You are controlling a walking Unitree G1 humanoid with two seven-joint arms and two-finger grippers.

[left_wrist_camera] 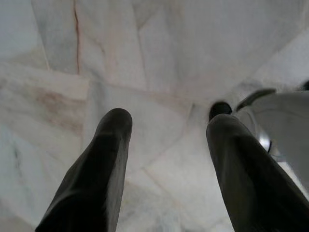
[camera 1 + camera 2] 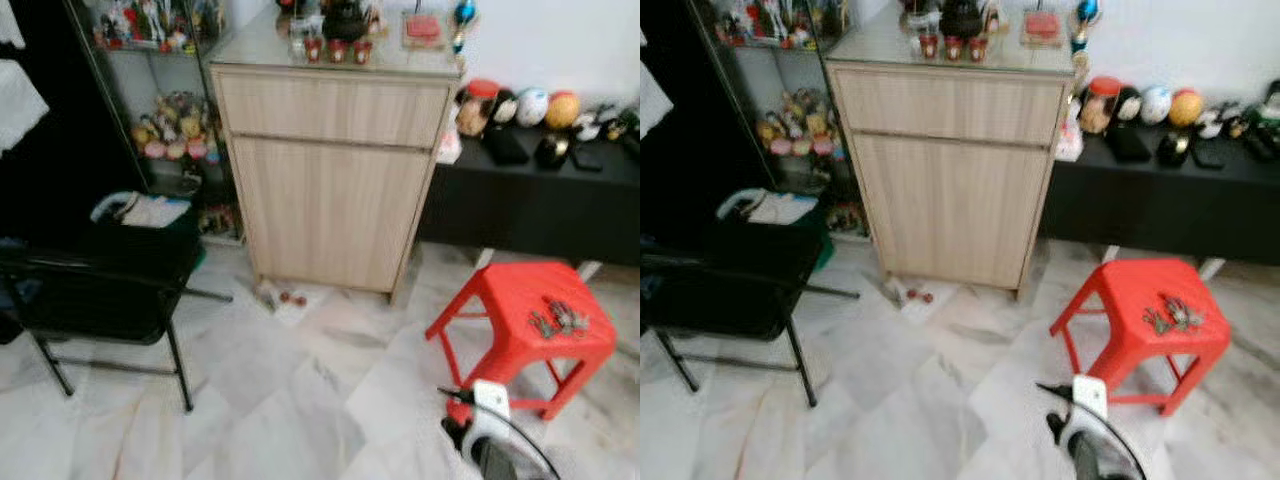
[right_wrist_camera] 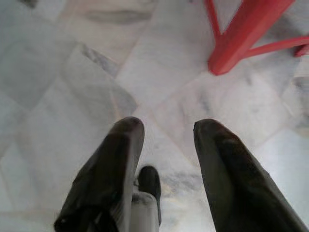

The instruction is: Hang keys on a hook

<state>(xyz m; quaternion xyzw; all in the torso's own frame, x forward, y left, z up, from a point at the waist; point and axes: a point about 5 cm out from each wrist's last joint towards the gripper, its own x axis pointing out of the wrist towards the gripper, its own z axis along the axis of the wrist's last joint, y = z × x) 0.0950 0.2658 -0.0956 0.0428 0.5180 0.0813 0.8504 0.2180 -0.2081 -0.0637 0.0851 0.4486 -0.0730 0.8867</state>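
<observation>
Red plastic stool (image 2: 520, 310) stands to my right on the marble floor (image 2: 280, 400), and the keys (image 2: 558, 320) lie on its seat, near the middle. Behind it I see a wooden cabinet (image 2: 335, 190) and a black folding chair (image 2: 100, 290) on my left. My left gripper (image 1: 166, 130) points down at the floor tiles, fingers spread apart, holding nothing. My right gripper (image 3: 164, 133) is also open and empty, above the floor near one stool leg. I think I should step closer, come down from above and pinch the key ring firmly. I cannot make out any hook.
</observation>
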